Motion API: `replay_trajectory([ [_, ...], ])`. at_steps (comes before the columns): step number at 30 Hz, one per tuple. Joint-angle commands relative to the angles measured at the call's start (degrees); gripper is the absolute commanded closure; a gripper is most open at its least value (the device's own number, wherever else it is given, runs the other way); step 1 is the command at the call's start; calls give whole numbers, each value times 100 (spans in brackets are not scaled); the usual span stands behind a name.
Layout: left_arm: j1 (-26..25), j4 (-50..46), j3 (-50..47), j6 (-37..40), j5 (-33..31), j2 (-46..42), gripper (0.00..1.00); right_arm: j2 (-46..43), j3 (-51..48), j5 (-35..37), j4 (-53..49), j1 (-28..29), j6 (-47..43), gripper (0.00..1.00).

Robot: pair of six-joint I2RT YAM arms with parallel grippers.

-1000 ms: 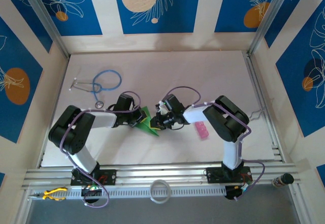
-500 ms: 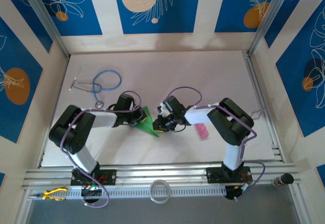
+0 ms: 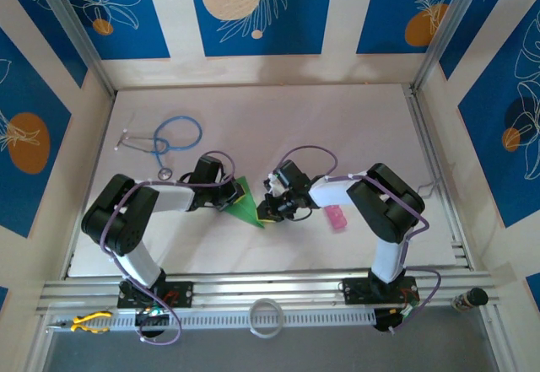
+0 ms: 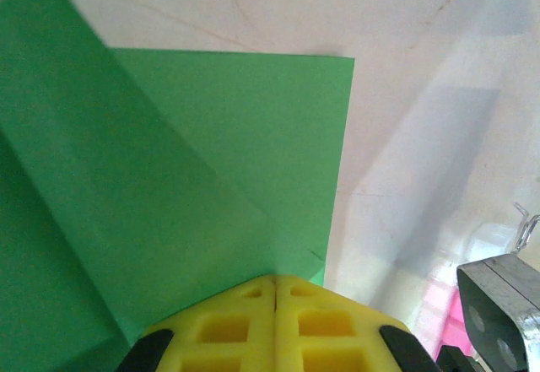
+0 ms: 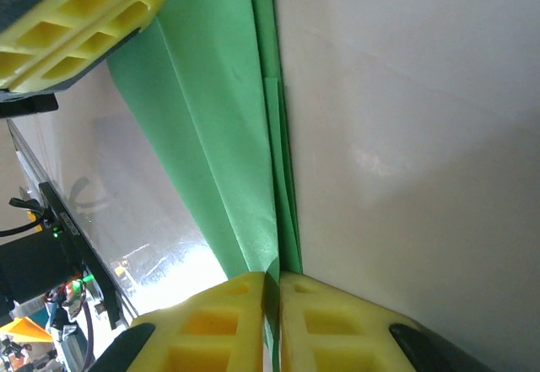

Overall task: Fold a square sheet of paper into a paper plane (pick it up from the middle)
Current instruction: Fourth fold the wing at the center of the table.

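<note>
Pinching one green sheet (image 4: 228, 153): left end effector (image 4: 276, 282).

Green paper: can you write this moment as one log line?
item: green paper, folded | left end effector: shut on green paper | right end effector: slightly open around green paper | stethoscope: lying apart, untouched

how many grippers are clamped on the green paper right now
1. The left gripper is shut on the green paper at its left end as the top view shows it; the right gripper is slightly open around the folded edge at its right end.
</note>
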Motion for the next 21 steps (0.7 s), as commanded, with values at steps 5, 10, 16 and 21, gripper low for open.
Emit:
replay_trajectory([
  [5,-41,-467,-21,125,-161,218,95,-153,-91,-248,-814,-10,-311,87],
  [10,-34,-458,-38,103,-162,213,95,-23,-117,-376,-840,-16,-367,89],
  [16,-41,-476,-46,101,-181,189,95,-182,-178,-314,-991,-27,-463,88],
  [21,-42,-470,-38,101,-168,219,95,-70,-188,-339,-1097,-32,-560,88],
])
